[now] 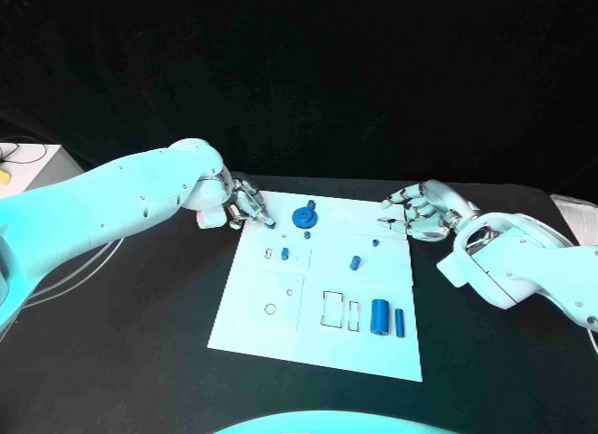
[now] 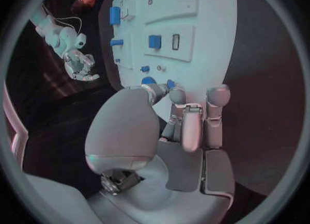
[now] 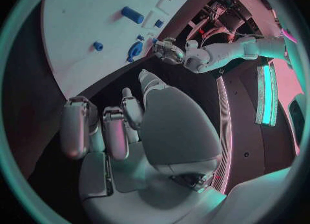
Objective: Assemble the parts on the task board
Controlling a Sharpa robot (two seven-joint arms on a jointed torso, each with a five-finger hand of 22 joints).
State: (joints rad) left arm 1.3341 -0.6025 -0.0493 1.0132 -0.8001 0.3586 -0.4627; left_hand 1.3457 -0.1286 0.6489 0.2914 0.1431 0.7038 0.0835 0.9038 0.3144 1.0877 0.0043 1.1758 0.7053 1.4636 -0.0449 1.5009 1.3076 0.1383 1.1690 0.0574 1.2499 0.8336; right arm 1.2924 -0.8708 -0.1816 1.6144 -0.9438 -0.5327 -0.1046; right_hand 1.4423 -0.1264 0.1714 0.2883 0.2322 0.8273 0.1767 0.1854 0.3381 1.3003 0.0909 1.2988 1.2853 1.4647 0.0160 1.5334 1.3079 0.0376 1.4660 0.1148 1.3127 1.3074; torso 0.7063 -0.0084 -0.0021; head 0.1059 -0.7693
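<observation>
Task board (image 1: 266,321) flat on the black table (image 1: 142,344), taken here as the landmark for everything else. Round blue gear-like part (image 1: 304,217) near the board's far edge, toward its left corner. Left hand (image 1: 244,206) right at that far-left corner, fingers pointing down onto the board just beside the round part. Fingertips (image 2: 176,96) drawn close together in the left wrist view, blue showing just past them; hard to tell whether anything is pinched there or merely touched. Right hand (image 1: 419,213) off the board's far-right corner, over bare table, fingers (image 3: 116,131) loosely curled with nothing in them, apart from every part.

Two small blue pieces mid-board: one (image 1: 284,254) in the left half, one (image 1: 355,263) nearer the centre line. Toward the board's near-right area, a blue cylinder (image 1: 381,317) and a thinner blue rod (image 1: 401,323) lying side by side, long axes running from the near edge toward the far edge. Beside them, open rectangular slots (image 1: 336,308).

Judged from this: left hand clearly the nearer to the round part, which lies just to the inside of its fingers, toward the board's centre. Cylinder and rod closer to the right hand's side, well apart from both hands. Most of the assembly apparently not yet done.
</observation>
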